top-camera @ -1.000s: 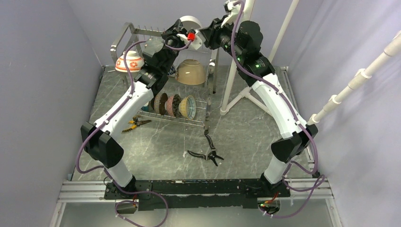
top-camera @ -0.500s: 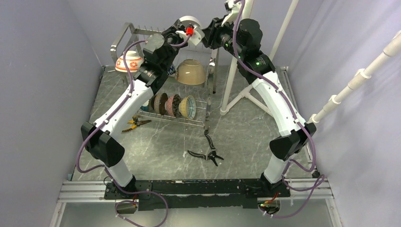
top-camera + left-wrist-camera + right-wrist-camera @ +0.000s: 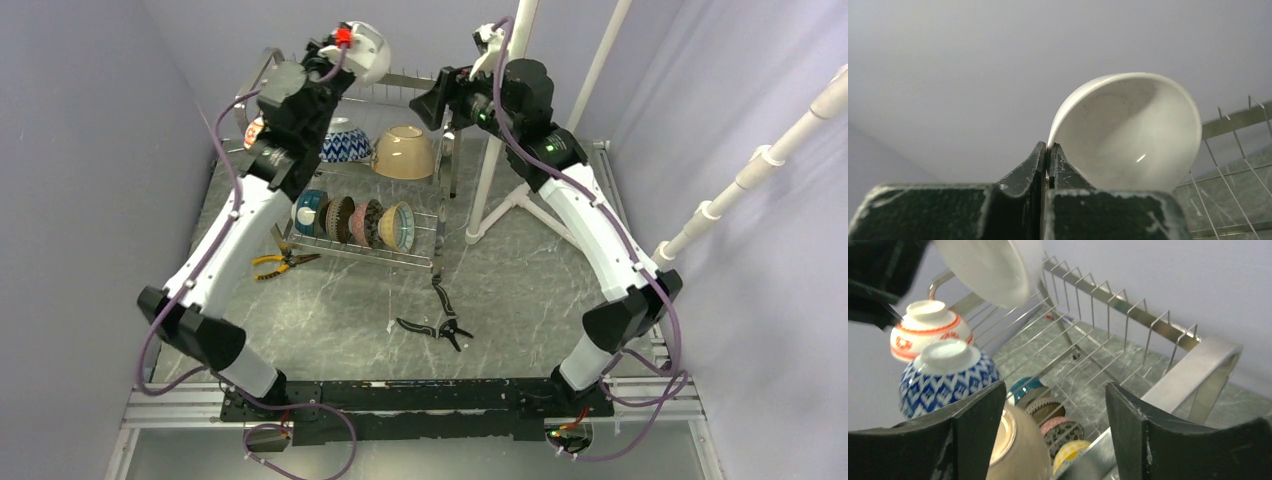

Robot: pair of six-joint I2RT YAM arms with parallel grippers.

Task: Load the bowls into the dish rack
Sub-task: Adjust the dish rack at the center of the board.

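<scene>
We see the left gripper (image 3: 338,42) at the upper left of the overhead view, raised above the dish rack (image 3: 440,222). Its jaws are pinched together on the rim of the white bowl (image 3: 366,50). In the left wrist view the fingertips (image 3: 1042,159) meet on that rim near the centre of the frame. The white bowl fills the right half there with its hollow facing the camera, and its lower edge is cut off behind the gripper body.

The right gripper (image 3: 432,100) hangs at the upper middle of the overhead view, over the rack's right end. In its own wrist view its fingers (image 3: 979,420) stand wide apart and grip nothing.

On the upper tier the blue-white zigzag bowl (image 3: 345,146) and the tan bowl (image 3: 405,152) sit upside down. The red-patterned bowl (image 3: 928,332) is almost wholly hidden by the left arm from overhead. The tan bowl is half cut off at the bottom of the right wrist view.

A row of bowls (image 3: 368,222) stands on edge on the lower tier. We can make out their patterns.
</scene>
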